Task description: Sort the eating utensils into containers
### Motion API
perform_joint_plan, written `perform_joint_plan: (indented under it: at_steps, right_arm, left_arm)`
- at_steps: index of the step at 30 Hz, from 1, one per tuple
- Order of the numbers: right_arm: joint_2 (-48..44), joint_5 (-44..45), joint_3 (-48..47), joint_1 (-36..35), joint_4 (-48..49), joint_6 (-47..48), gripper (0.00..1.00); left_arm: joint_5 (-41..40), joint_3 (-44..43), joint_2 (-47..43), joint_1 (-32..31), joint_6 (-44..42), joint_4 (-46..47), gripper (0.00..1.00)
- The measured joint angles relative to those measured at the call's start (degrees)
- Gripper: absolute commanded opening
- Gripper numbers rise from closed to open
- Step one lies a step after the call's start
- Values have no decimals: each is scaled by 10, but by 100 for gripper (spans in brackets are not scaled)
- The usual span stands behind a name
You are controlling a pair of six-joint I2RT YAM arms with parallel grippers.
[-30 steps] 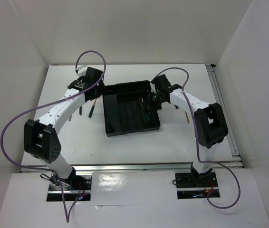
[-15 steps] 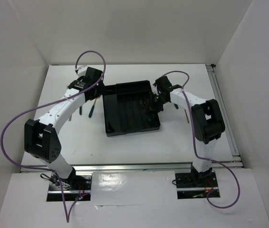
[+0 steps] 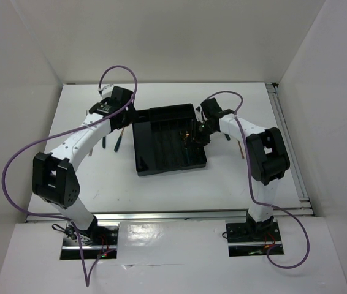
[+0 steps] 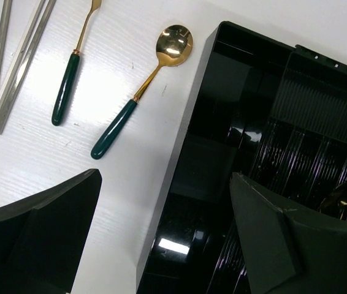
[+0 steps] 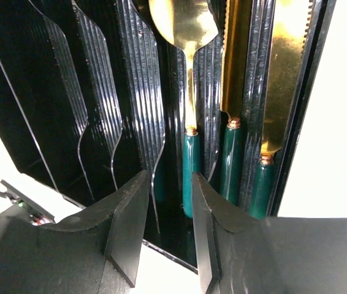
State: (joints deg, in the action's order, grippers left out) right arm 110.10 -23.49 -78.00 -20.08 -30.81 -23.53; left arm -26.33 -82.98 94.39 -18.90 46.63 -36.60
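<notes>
The black tray (image 3: 141,166) lies mid-table. My right gripper (image 5: 168,180) is open low over its right-hand compartments (image 3: 193,132). A gold spoon with a green handle (image 5: 189,156) lies in the slot beyond the parted fingers, free of them. To its right lie another green-handled utensil (image 5: 232,153) and a gold knife (image 5: 284,73), each in its own slot. My left gripper (image 4: 164,177) hangs wide open and empty over the tray's left wall (image 4: 189,131). On the table beside it lie a spoon (image 4: 138,95), a fork (image 4: 74,70) and silver chopsticks (image 4: 20,61).
A copper-brown chopstick (image 3: 242,150) lies on the white table right of the tray, by my right forearm. White walls close in the table on three sides. A rail (image 3: 287,141) runs along the right edge.
My right gripper has opened and let go of the spoon, which now lies in a tray slot. Its elbow has shifted slightly. The left arm has hardly moved.
</notes>
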Motion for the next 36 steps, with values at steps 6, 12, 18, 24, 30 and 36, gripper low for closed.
perform_joint_plan:
  at_steps: [6,12,18,24,30,36]
  right_arm:
    - [0,10,0,0,5,21,39]
    - [-21,37,0,0,17,74,36]
    - [-84,84,0,1,53,144,35]
    - [-121,106,2,8,78,175,35]
    - [-123,109,22,11,81,190,34]
    - [-123,108,23,11,82,192,34]
  left_arm:
    - [17,-13,4,1,-35,-12,98]
    - [35,-3,4,5,-95,-27,93]
    - [64,59,3,14,-181,-40,85]
    - [119,122,0,52,-258,-29,69]
    - [188,129,4,103,-340,0,50]
    - [244,86,77,118,-393,15,49]
